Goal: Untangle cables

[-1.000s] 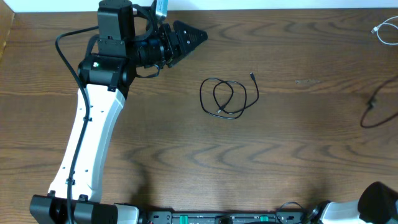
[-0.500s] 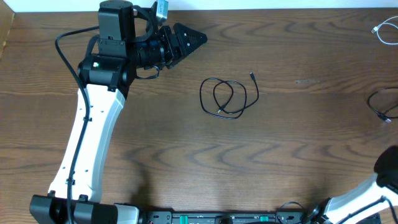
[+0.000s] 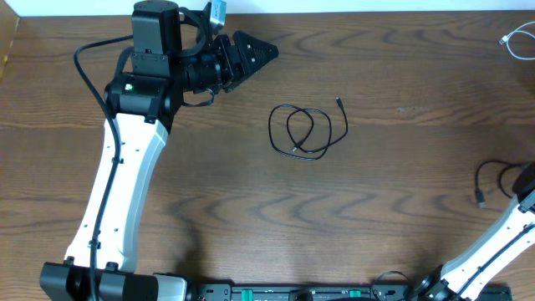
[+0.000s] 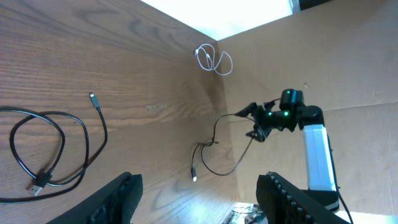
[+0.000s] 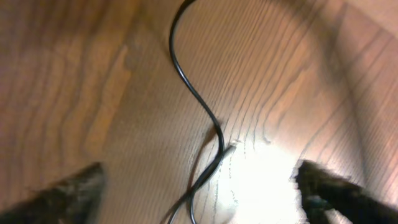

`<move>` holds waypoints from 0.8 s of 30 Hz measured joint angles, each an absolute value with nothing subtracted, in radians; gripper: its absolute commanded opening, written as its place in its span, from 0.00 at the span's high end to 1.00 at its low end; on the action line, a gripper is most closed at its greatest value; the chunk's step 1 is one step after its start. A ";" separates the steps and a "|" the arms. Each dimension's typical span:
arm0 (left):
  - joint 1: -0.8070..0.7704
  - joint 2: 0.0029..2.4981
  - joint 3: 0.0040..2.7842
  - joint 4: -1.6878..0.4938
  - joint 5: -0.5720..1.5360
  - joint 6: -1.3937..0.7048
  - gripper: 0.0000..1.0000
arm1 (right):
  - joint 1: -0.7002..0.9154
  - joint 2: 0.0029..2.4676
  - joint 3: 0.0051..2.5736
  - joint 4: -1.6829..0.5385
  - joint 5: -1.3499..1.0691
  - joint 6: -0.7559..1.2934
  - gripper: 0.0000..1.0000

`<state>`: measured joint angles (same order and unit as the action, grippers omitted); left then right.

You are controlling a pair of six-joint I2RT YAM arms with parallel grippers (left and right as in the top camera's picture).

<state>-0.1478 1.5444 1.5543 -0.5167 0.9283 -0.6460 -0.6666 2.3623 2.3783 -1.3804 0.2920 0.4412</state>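
Nearest, the right arm [image 3: 500, 244] runs off the table's [image 3: 251, 209] right edge in the overhead view, so the right pincer [image 5: 199, 171] is cut off there. Its own camera is blurred, yet the fingers [image 5: 62, 190] stand wide apart, released, with the black cable [image 5: 198, 109] lying loose on the wood between them. That cable sits at the right edge.

At the table's centre the coiled cable [image 3: 305, 132] lies in overlapping loops (how the strands cross is too fine to tell). By the far edge the left pincer [image 4: 199, 182] hangs spread, grasping nothing. The white cable [image 4: 214, 60] lies in the far right corner, partly cut off overhead.

Since a second ago the black cable has shifted toward the near edge and the right arm has reached in. The coiled cable and the left arm have not moved.
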 measured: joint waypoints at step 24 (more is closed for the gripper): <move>-0.262 1.544 1.554 -0.527 0.778 -0.461 0.42 | -0.723 1.996 2.387 -1.151 -0.500 -0.008 0.04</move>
